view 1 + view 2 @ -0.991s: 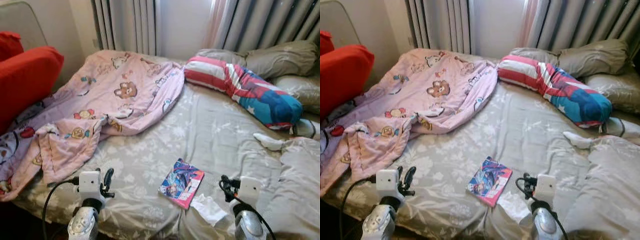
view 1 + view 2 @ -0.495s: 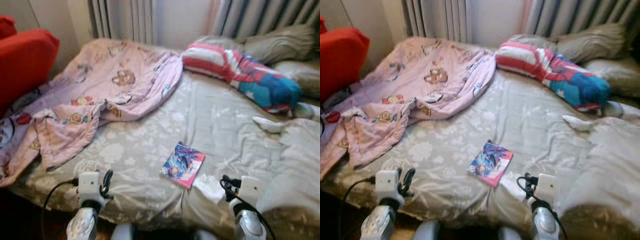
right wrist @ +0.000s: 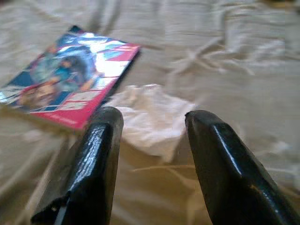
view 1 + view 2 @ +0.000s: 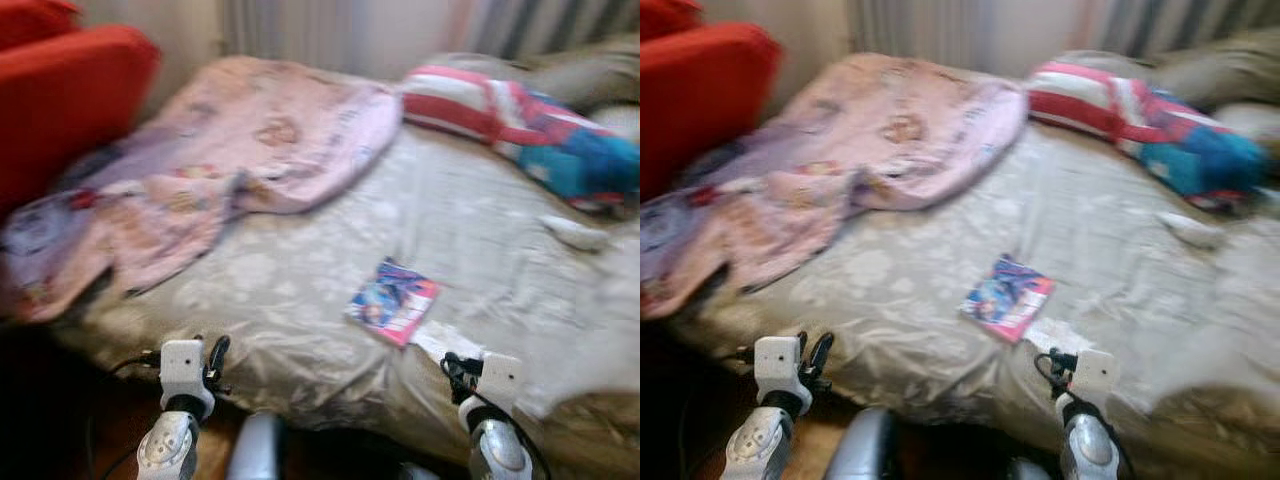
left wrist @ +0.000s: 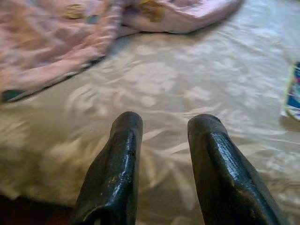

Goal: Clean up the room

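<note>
A colourful book (image 4: 392,301) lies on the grey flowered bed sheet (image 4: 290,275) close to the near edge. A crumpled white tissue (image 3: 150,117) lies right beside the book. My right gripper (image 4: 455,368) hovers at the bed's edge just short of the tissue, open, with nothing between its fingers. My left gripper (image 4: 213,352) is also open and empty, facing the sheet (image 5: 154,89) below the rumpled pink cartoon blanket (image 4: 250,150). A small white sock (image 4: 575,232) lies at the right. The head views are blurred.
A red, white and blue striped pillow (image 4: 520,120) and grey pillows lie at the back right. A red cushion (image 4: 60,100) stands at the left. Curtains (image 4: 300,30) hang behind the bed. Dark floor shows under the bed's near edge.
The whole picture has shifted and blurred: the camera has moved, and the bed's near edge and the floor show more. Both grippers have moved lower, open.
</note>
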Available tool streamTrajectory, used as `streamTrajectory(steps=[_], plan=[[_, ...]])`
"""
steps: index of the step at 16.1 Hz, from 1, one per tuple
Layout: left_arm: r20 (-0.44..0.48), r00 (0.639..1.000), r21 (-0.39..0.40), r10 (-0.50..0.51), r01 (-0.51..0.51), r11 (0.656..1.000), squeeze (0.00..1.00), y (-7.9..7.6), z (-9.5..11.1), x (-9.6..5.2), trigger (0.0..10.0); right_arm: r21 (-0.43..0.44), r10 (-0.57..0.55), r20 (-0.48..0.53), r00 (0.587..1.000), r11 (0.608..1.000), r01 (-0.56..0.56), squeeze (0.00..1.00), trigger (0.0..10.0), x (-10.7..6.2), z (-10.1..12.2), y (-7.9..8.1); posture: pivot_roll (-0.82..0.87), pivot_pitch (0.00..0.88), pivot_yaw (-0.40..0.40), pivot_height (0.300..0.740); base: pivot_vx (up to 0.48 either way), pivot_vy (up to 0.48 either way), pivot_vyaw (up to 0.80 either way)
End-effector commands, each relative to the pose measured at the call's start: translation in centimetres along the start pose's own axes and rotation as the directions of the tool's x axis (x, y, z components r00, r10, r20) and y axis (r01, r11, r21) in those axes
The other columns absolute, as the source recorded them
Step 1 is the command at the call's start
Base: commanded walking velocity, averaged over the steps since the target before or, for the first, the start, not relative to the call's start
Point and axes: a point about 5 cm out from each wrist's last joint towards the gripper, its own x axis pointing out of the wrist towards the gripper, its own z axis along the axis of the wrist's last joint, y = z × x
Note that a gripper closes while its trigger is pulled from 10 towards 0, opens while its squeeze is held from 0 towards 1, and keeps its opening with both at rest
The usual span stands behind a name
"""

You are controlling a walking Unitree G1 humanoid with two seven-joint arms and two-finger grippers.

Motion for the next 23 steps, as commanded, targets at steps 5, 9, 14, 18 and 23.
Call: streamTrajectory(steps=[5,9,14,18,23], plan=[[-0.015,1.0,0.006,-0.018,0.018,1.0,0.0,-0.2,-0.1,0.0,10.0,0.008,-0.015,-0.008,1.0,1.0,0.015,0.0,10.0,0.1,0.0,-0.3,0.15,0.098,-0.046,0.633,0.0,0.0,0.0],[-0.01,1.0,0.006,-0.022,0.022,1.0,0.0,-0.2,0.1,0.1,10.0,0.014,-0.017,-0.007,1.0,1.0,0.017,0.0,10.0,0.3,0.2,-0.2,0.15,0.097,-0.045,0.633,0.127,0.0,0.0],[-0.011,1.0,0.004,-0.02,0.02,1.0,0.0,-0.2,0.0,0.1,10.0,0.022,-0.04,0.002,0.999,0.999,0.04,0.0,10.0,0.6,0.7,-0.8,0.15,0.091,-0.043,0.633,0.266,0.0,0.0],[-0.009,1.0,0.008,-0.018,0.019,1.0,0.0,-0.2,0.1,0.2,10.0,0.029,-0.049,-0.002,0.999,0.998,0.049,0.0,10.0,0.6,0.7,-0.9,0.16,0.093,-0.043,0.633,0.279,0.0,-0.22],[-0.003,1.0,0.016,-0.026,0.026,1.0,0.0,-0.3,0.3,0.3,10.0,0.02,-0.028,-0.003,1.0,0.999,0.028,0.0,10.0,0.7,0.7,-0.6,0.16,0.096,-0.04,0.633,0.279,0.0,0.0]])
